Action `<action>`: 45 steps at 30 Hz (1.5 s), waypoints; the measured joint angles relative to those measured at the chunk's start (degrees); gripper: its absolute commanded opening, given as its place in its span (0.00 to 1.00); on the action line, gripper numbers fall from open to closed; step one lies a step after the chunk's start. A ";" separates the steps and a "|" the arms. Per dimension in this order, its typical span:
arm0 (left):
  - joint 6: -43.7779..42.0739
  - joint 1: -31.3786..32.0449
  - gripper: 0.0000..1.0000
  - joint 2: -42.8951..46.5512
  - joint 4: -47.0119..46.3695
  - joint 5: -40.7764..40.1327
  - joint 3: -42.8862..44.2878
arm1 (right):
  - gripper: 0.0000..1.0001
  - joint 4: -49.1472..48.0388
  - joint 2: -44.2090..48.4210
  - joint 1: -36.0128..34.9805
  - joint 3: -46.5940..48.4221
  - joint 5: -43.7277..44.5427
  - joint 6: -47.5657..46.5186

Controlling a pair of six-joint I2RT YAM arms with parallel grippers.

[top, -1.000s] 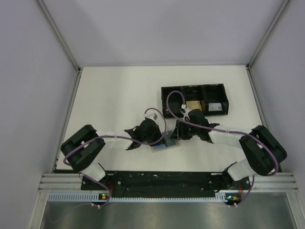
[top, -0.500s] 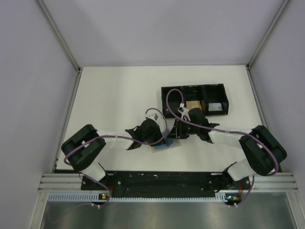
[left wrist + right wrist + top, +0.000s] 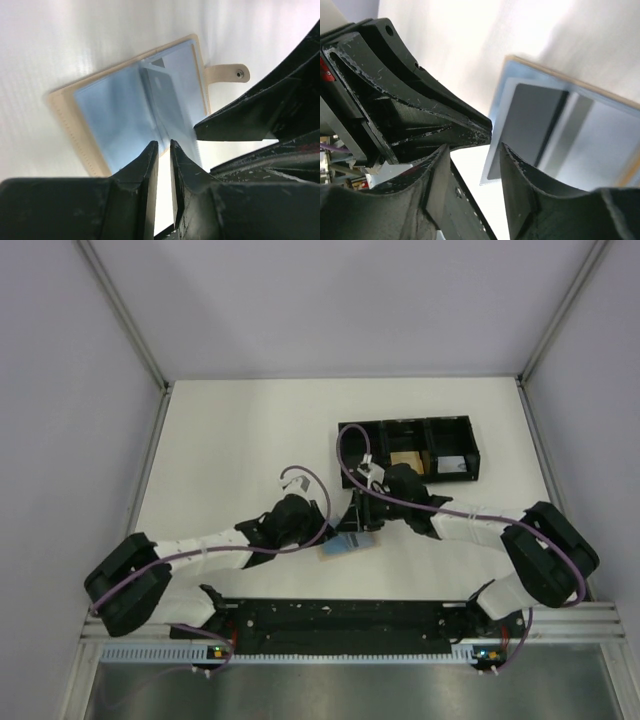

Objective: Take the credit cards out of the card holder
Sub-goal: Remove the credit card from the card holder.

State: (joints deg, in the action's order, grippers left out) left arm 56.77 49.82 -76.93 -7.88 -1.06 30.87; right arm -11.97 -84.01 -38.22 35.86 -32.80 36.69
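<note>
The card holder (image 3: 348, 546) lies open on the table near the front, with blue-grey panels and a tan border (image 3: 107, 112). A grey inner leaf (image 3: 167, 95) stands up out of its fold; it also shows in the right wrist view (image 3: 530, 120). My left gripper (image 3: 325, 523) is at the holder's left edge, its tips (image 3: 161, 144) over the inner panel, shut to a narrow slit with nothing between. My right gripper (image 3: 358, 520) is above the holder, open (image 3: 472, 149), with the leaf's free edge just beside its right finger.
A black three-compartment tray (image 3: 405, 425) stands behind the holder, with an orange-tan block (image 3: 405, 460) in its middle compartment and a pale item (image 3: 452, 464) in its right one. The two grippers are close together. Walls enclose the table on three sides.
My left arm has stretched out, its elbow swung down and left, while its gripper stayed by the holder. My right gripper has shifted slightly left over the holder.
</note>
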 measured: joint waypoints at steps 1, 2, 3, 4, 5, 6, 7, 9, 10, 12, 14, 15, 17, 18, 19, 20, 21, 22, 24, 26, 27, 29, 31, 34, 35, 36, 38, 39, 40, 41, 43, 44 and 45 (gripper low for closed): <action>0.28 0.00 0.21 1.95 0.55 -0.90 -0.87 | 0.50 -0.37 -0.22 -0.48 0.57 -0.04 0.09; 0.48 0.00 0.21 3.54 0.90 -1.73 -1.64 | 0.50 -0.74 -0.66 -1.09 1.16 -0.15 0.15; 0.72 0.00 0.21 5.22 1.38 -2.51 -2.45 | 0.51 -1.11 -1.27 -1.55 1.84 -0.24 0.31; 1.11 0.00 0.21 7.48 1.97 -3.56 -3.61 | 0.53 -1.68 -2.01 -2.05 2.38 -0.33 0.46; 1.46 0.00 0.22 9.01 2.60 -4.28 -4.37 | 0.53 -1.97 -2.82 -2.49 2.89 -0.37 0.57; 1.77 0.00 0.22 10.78 3.26 -4.96 -5.31 | 0.53 -2.16 -3.56 -2.82 3.30 -0.46 0.68; 1.99 0.00 0.22 12.37 3.87 -5.73 -6.10 | 0.53 -2.23 -4.20 -3.06 3.54 -0.57 0.83; 2.27 0.00 0.22 15.10 5.33 -6.80 -7.23 | 0.53 -2.10 -4.85 -3.30 3.61 -0.74 0.92; 2.32 0.00 0.22 16.33 6.01 -7.34 -7.65 | 0.52 -1.75 -4.92 -3.30 3.63 -0.57 0.85; 2.29 0.00 0.22 17.57 6.58 -7.82 -7.82 | 0.50 -1.09 -4.92 -3.30 3.78 0.22 0.55; 2.08 0.00 0.22 17.84 6.47 -7.82 -7.82 | 0.48 0.20 -4.92 -3.23 4.37 1.44 0.17; 1.95 0.00 0.22 17.59 6.40 -7.76 -7.80 | 0.47 0.50 -4.92 -3.06 4.59 2.03 0.00; 1.73 0.00 0.21 16.20 5.95 -7.52 -7.56 | 0.46 0.96 -4.92 -2.58 4.70 3.15 -0.15; 1.66 0.00 0.20 14.95 5.81 -7.34 -7.13 | 0.45 1.07 -4.96 -2.23 4.70 3.63 -0.15; 1.62 0.00 0.20 13.14 5.66 -7.21 -6.43 | 0.45 1.05 -5.11 -1.86 4.70 4.07 -0.13; 1.60 0.00 0.20 11.19 5.49 -6.95 -5.62 | 0.45 0.92 -5.44 -1.38 4.70 4.46 -0.15; 1.57 0.00 0.19 9.20 5.11 -6.62 -4.66 | 0.45 0.83 -5.92 -0.92 4.70 4.76 -0.13; 1.57 0.00 0.18 7.89 4.76 -6.32 -4.07 | 0.45 0.81 -6.60 -0.52 4.70 5.07 -0.13; 1.49 0.00 0.17 5.42 3.96 -5.99 -2.93 | 0.45 0.81 -8.22 -0.09 4.70 5.55 -0.09; 1.33 -0.02 0.15 3.10 3.34 -5.90 -1.97 | 0.45 0.83 -9.62 0.15 4.68 5.84 -0.09; 1.29 -0.02 0.13 1.99 3.17 -5.88 -1.62 | 0.45 0.79 -10.27 0.15 4.68 5.95 -0.09; 1.27 0.00 0.09 0.33 3.10 -5.86 -1.27 | 0.45 0.59 -11.15 0.15 4.68 5.97 -0.02; 1.42 0.00 0.06 -1.09 3.19 -5.86 -1.29 | 0.45 0.22 -11.37 0.15 4.63 5.95 -0.02; 1.84 -0.02 0.04 -2.36 3.02 -5.79 -1.53 | 0.44 -0.92 -11.54 0.15 4.33 5.86 -0.02; 2.08 -0.02 0.03 -2.49 2.34 -5.62 -1.81 | 0.43 -1.51 -11.72 0.15 4.09 5.60 0.09; 2.27 -0.02 0.03 -2.49 1.68 -5.57 -2.12 | 0.41 -2.16 -12.00 0.15 3.85 5.42 0.22; 2.89 -0.07 0.02 -2.49 0.46 -5.31 -2.78 | 0.39 -3.78 -12.76 0.15 3.37 4.48 0.76; 3.19 -0.07 0.02 -2.49 -0.17 -5.16 -3.08 | 0.36 -4.66 -12.96 0.17 3.10 4.02 0.98; 3.39 -0.07 0.01 -2.49 -0.74 -4.94 -3.34 | 0.33 -5.29 -13.16 0.26 2.91 3.72 1.20; 3.56 -0.07 0.01 -2.49 -1.09 -4.72 -3.52 | 0.30 -5.90 -13.31 0.33 2.69 3.50 1.49; 3.80 -0.07 0.01 -2.49 -1.49 -4.48 -3.76 | 0.25 -6.80 -13.60 0.52 2.25 3.15 1.90; 3.85 -0.07 0.01 -2.49 -1.62 -4.35 -3.82 | 0.23 -7.32 -13.70 0.63 1.95 3.06 2.12; 4.02 -0.07 0.00 -2.49 -1.70 -4.33 -3.89 | 0.21 -7.89 -13.77 0.72 1.60 2.91 2.40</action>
State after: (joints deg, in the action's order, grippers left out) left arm 60.80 49.76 -79.42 -9.58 -5.39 26.98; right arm -19.86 -97.78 -37.50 37.45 -29.89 39.09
